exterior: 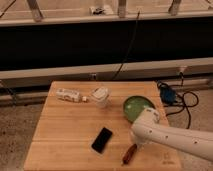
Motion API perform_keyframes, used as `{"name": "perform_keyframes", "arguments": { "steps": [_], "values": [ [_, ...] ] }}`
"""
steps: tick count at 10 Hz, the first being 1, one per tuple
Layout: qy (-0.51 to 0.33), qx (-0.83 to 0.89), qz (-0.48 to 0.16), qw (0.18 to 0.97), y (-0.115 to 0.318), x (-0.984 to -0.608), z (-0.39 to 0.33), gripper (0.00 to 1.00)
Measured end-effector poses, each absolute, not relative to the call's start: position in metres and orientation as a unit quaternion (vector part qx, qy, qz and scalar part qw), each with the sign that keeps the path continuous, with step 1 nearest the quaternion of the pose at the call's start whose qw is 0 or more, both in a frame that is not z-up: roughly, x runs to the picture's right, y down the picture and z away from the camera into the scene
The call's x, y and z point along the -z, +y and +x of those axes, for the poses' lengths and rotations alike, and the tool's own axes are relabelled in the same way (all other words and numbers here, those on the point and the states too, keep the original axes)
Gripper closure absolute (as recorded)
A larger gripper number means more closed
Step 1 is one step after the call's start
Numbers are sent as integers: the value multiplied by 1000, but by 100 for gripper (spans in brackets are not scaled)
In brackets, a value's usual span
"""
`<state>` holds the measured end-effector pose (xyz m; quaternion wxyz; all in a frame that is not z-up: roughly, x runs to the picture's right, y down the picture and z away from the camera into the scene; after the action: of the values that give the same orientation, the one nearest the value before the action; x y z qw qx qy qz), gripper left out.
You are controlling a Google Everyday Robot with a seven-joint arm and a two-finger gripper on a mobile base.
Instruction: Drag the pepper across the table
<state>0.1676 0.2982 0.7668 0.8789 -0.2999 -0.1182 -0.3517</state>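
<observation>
The pepper (129, 154) is a slim dark red-brown piece lying slantwise near the front edge of the light wooden table (65, 130), right of centre. My white arm reaches in from the right. Its gripper (136, 143) points down at the pepper's upper right end and seems to touch it. The wrist housing hides the tips.
A black phone (102, 139) lies just left of the pepper. A green bowl (135, 107) sits behind the arm. A white cup (100, 97) and a lying bottle (69, 95) are at the back. Cables and a blue object (167, 94) lie on the floor to the right.
</observation>
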Motion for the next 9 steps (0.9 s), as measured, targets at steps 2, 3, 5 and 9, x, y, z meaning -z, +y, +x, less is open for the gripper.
{"name": "perform_keyframes", "arguments": {
  "steps": [2,3,5,9],
  "values": [
    [-115,360,-288,880,293,-769,161,100],
    [-113,364,-282,881,291,-770,157,100],
    [-111,375,-269,880,282,-777,148,100],
    [-113,402,-242,876,264,-790,124,100]
  ]
}}
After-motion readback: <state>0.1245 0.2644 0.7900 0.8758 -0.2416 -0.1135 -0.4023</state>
